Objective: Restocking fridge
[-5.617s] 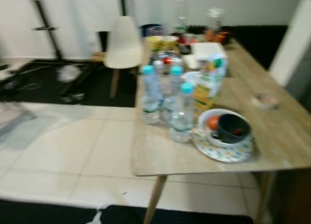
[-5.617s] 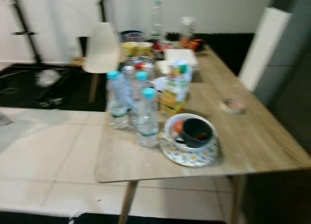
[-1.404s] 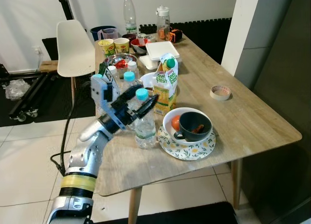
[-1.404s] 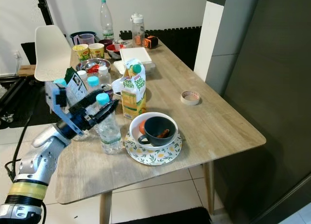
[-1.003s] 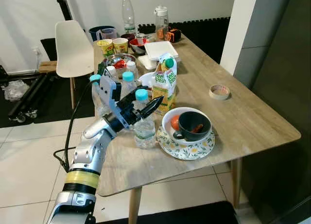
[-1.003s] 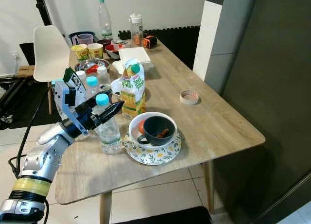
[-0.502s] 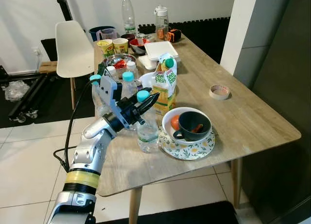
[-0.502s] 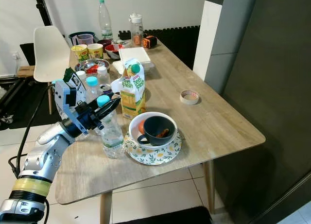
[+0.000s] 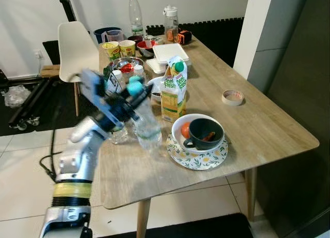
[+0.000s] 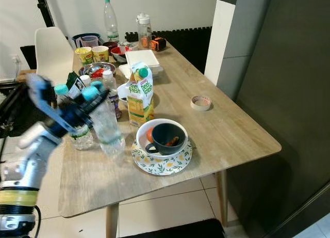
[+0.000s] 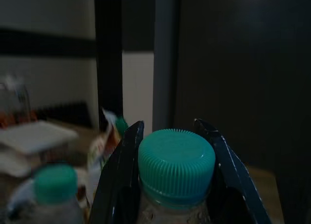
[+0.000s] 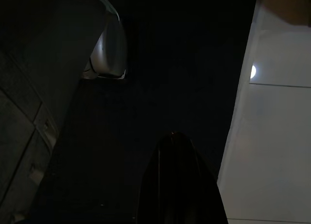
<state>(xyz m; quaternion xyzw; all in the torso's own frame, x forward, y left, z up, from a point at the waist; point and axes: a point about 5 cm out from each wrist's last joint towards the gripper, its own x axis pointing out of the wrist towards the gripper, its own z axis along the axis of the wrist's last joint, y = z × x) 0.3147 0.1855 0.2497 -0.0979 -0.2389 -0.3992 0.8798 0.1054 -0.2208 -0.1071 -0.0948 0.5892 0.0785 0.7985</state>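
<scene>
The left end effector (image 9: pixel 135 89) has its two black fingers (image 11: pixel 124 158) closed tight on the neck of a water bottle (image 9: pixel 146 125), one on each side just under the teal cap (image 11: pixel 176 162). The bottle hangs below the fingers and its long way is tilted, with the cap leaning toward the robot's left and the bottom pointing down at the table (image 9: pixel 247 119). From the head views it looks lifted a little off the wood, but the blur makes that hard to be sure of. The left arm is the one doing the job; the right end effector (image 12: pixel 176 178) hangs in the dark and I cannot tell if it is open. Just to the right of the bottle sits the flowered plate (image 9: pixel 197 156) with a dark cup (image 9: pixel 204 133), and behind it the juice carton (image 9: pixel 172 91). Farther back are more bottles and bowls. Half a second ago the bottle stood straight up on the table beside the plate; now it has tipped and swung away to the left, and the arm is blurred from moving fast.
</scene>
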